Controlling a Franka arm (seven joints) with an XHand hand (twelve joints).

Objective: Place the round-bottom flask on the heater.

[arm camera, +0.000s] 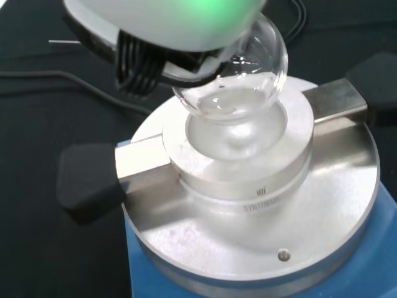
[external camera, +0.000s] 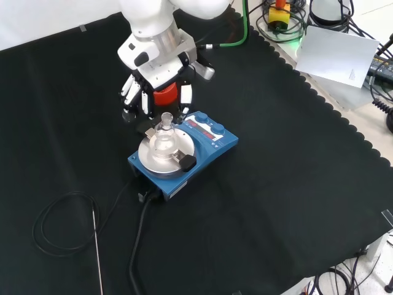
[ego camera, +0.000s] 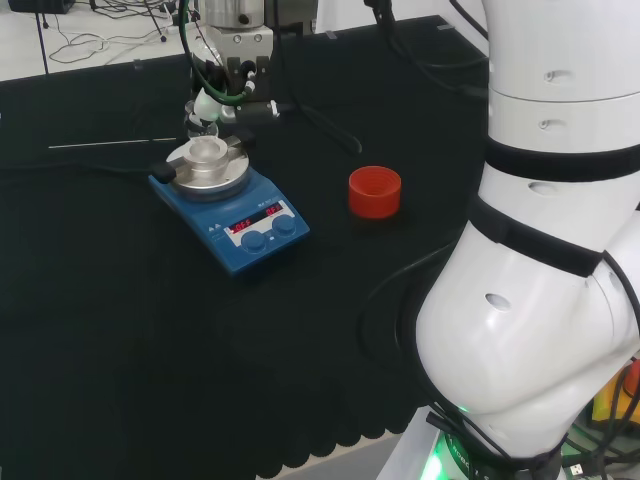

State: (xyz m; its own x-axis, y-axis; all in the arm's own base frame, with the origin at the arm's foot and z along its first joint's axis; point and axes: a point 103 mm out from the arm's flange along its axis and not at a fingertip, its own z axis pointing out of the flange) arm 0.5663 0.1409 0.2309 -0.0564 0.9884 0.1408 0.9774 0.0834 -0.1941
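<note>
A clear round-bottom flask (external camera: 164, 140) is held in the air with its bulb above the well of the silver block on the blue heater (external camera: 209, 144). In the wrist view the bulb (arm camera: 236, 81) hangs above the well in the heater's block (arm camera: 248, 205). The hand (external camera: 156, 80) holds the flask by its neck. In the head view the hand (ego camera: 232, 80) is just beyond the heater (ego camera: 235, 215).
A red ribbed ring stand (ego camera: 374, 191) sits to the right of the heater in the head view and shows behind the hand (external camera: 163, 96) in the front view. A thin rod (external camera: 97, 246) and the heater's black cable (external camera: 138, 246) lie on the cloth.
</note>
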